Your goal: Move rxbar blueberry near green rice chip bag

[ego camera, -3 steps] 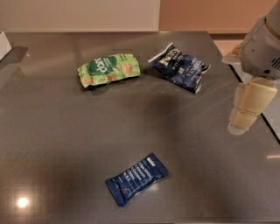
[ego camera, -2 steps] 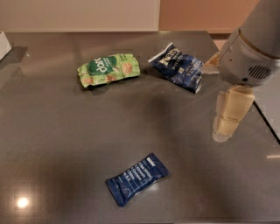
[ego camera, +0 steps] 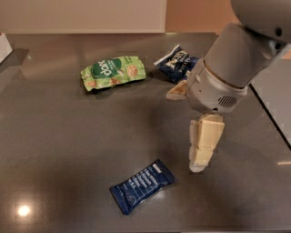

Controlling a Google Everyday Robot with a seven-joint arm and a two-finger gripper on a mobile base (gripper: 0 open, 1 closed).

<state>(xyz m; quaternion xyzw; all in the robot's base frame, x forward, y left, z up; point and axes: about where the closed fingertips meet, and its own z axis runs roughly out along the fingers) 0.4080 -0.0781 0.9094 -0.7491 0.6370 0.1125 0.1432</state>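
Dark grey tabletop filled almost all of your view, glossy enough to carry a small glare spot near its front left corner.

Closest to you, the rxbar blueberry lay flat on that surface in its navy wrapper. It was set on a diagonal, with the end bearing a white patch pointing up and to the right of your view. Nothing was touching it.

Just beyond that end and a little to its right, your gripper hung pointing down, cream-coloured, its tip low over the table and apart from the bar. You held nothing that could be seen, and the claw was spread wide open. Above it rose the big grey wrist housing, which covered much of the right side.

Farther back, well apart from the bar, the green rice chip bag lay on its side left of centre, with its round dark green logo facing up. To its right, across a gap of bare table, sat a dark blue chip bag, partly hidden behind the housing.

At the far left edge a white object showed only in part. Behind the table stood a pale wall.
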